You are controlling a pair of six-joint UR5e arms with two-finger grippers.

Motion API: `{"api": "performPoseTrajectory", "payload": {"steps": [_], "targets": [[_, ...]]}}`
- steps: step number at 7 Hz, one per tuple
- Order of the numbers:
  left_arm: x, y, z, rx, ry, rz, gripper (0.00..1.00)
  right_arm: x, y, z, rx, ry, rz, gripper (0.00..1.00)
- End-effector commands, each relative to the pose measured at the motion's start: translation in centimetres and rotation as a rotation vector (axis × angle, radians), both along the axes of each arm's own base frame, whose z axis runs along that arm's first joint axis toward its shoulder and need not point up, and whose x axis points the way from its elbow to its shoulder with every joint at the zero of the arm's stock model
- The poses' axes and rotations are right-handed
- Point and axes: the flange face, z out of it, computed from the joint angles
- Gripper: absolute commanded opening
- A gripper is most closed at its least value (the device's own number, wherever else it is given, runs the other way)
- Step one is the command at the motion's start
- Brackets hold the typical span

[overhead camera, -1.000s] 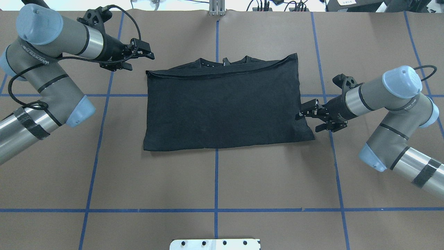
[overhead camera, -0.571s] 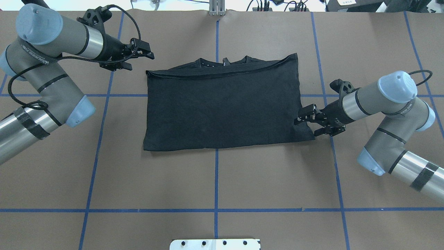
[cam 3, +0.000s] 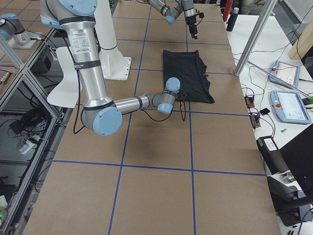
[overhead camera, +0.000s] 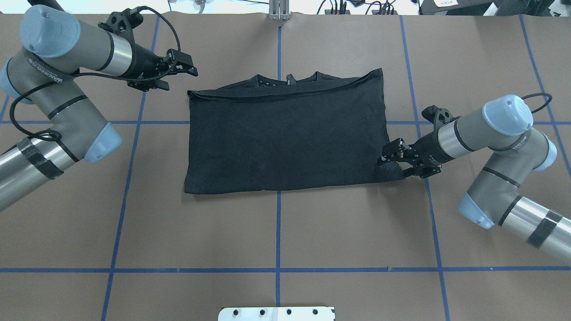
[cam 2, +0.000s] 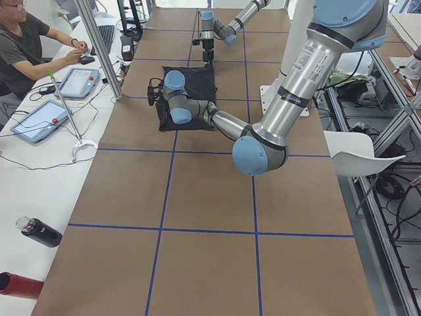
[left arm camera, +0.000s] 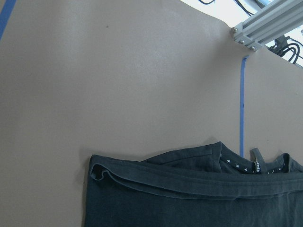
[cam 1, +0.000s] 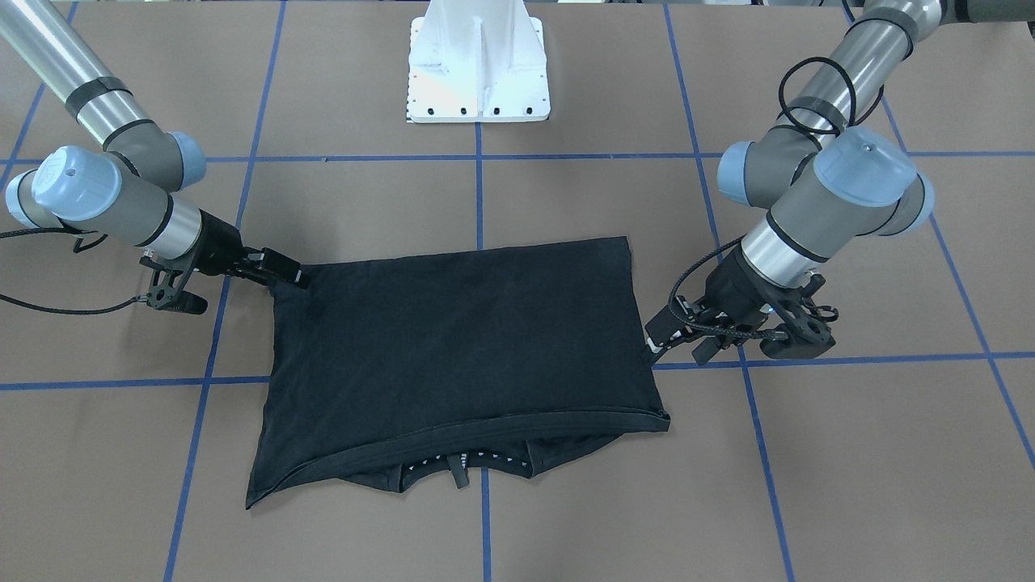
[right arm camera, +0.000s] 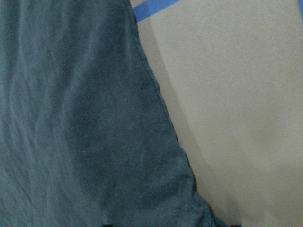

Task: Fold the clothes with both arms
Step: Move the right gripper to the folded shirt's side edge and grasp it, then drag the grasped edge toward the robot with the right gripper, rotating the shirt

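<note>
You had the T-shirt (overhead camera: 285, 138) lying half-folded mid-tabletop (overhead camera: 285, 232). Your right gripper (overhead camera: 391, 159) touched its near right corner, but I couldn't tell its grip. Your left gripper (overhead camera: 185, 66) hung open and empty off the far left corner. Next probably called for pinching both corners.

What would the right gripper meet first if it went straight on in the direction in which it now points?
The black T-shirt. The right gripper points at its side edge, by the corner on the robot's side, and the fingertips overlap that edge from overhead. Whether they touch the cloth is unclear.
</note>
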Motion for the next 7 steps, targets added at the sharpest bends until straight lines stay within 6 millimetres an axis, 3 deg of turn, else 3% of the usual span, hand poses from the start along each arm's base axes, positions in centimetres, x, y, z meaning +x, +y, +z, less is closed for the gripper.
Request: {"api": "performPoseTrajectory", "payload": {"steps": [1,2,5,7], "targets": [[0.1,0.1,0.1,-0.002,0.000,0.003,0.99,0.0,0.0,-0.1,0.004,-0.001,0.004,0.35],[0.0,0.0,0.1,-0.002,-0.001,0.000,0.99,0.1,-0.1,-0.5,0.019,-0.002,0.024,0.00],[0.0,0.0,0.1,0.000,-0.001,0.000,0.99,0.0,0.9,-2.4,0.031,-0.040,-0.024,0.00],[-0.5,0.1,-0.3,0.007,0.005,-0.004,0.99,-3.1,6.4,-6.4,0.042,-0.123,-0.213,0.00]]}}
